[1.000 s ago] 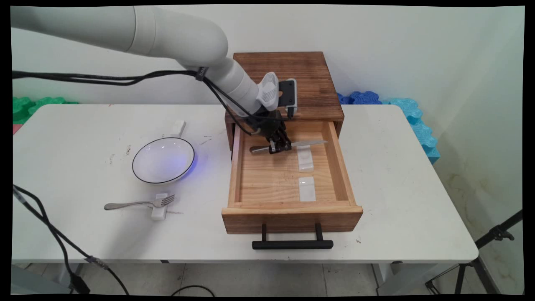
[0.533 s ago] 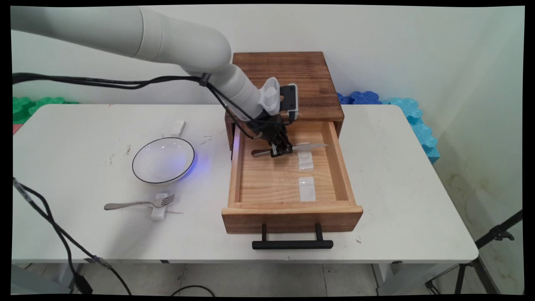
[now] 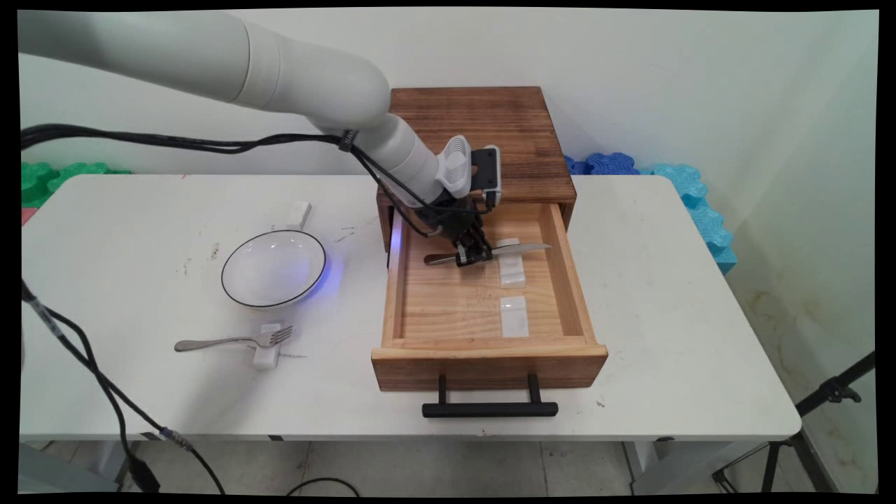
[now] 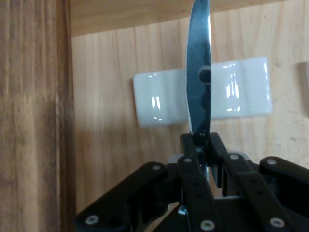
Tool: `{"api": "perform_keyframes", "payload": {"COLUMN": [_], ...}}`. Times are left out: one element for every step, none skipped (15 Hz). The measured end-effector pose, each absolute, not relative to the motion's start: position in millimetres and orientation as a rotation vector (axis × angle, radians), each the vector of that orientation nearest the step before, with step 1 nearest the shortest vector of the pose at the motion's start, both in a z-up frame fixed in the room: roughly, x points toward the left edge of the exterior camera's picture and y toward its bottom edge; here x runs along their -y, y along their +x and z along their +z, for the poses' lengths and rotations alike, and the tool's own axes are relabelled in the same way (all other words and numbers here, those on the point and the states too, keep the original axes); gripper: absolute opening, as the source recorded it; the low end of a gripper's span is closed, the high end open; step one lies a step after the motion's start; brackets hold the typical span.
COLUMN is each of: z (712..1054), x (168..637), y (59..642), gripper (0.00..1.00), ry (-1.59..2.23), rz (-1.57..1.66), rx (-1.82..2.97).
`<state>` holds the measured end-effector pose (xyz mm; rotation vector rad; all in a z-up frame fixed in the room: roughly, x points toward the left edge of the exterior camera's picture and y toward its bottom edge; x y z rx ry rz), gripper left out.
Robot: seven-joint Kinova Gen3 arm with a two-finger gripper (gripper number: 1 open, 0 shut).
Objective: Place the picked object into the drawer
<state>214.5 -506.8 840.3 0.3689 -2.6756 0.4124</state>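
My gripper (image 3: 476,253) is shut on a steel table knife (image 3: 521,247), held level inside the open wooden drawer (image 3: 448,301). The blade points right and lies over the rear white cutlery rest (image 3: 512,269). In the hand view the blade (image 4: 199,72) runs up from my gripper (image 4: 200,145) and crosses the white rest (image 4: 159,104) on the drawer floor. A second white rest (image 3: 514,316) lies nearer the drawer's front.
The dark wooden cabinet (image 3: 483,133) stands behind the drawer, whose black handle (image 3: 490,409) juts toward the table's near edge. On the left are a white bowl (image 3: 274,268), a fork (image 3: 234,341) on a white rest, and a small white block (image 3: 298,214). Black cables hang at left.
My gripper has carried the knife slightly to the right and lower in the drawer, bringing the blade down over the rear white rest.
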Motion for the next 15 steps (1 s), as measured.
{"api": "perform_keyframes", "payload": {"z": [838.9,837.6,836.5,835.2,834.1,833.2,832.2,831.2,830.5,829.8,829.3,828.8,828.5,828.1,827.9], "x": [507.3,507.8,508.2,508.7,509.4,510.0,510.6,511.0,511.3,511.6,511.7,511.7,511.7,511.6,511.5], "y": [214.2,213.9,213.6,213.4,213.1,212.9,212.6,212.3,212.3,211.7,211.4,211.0,210.6,210.3,209.7], "gripper": [0.0,0.0,0.0,0.0,0.0,0.0,0.0,0.0,1.0,1.0,1.0,1.0,1.0,1.0,1.0], "ry": [0.368,0.367,0.366,0.364,0.363,0.362,0.361,0.361,0.361,0.359,0.358,0.357,0.355,0.354,0.352], "rz": [0.411,0.41,0.409,0.409,0.409,0.409,0.408,0.407,0.407,0.406,0.406,0.406,0.405,0.405,0.404], "rx": [2.674,2.672,2.67,2.668,2.666,2.664,2.662,2.66,2.659,2.657,2.655,2.654,2.652,2.65,2.649]}}
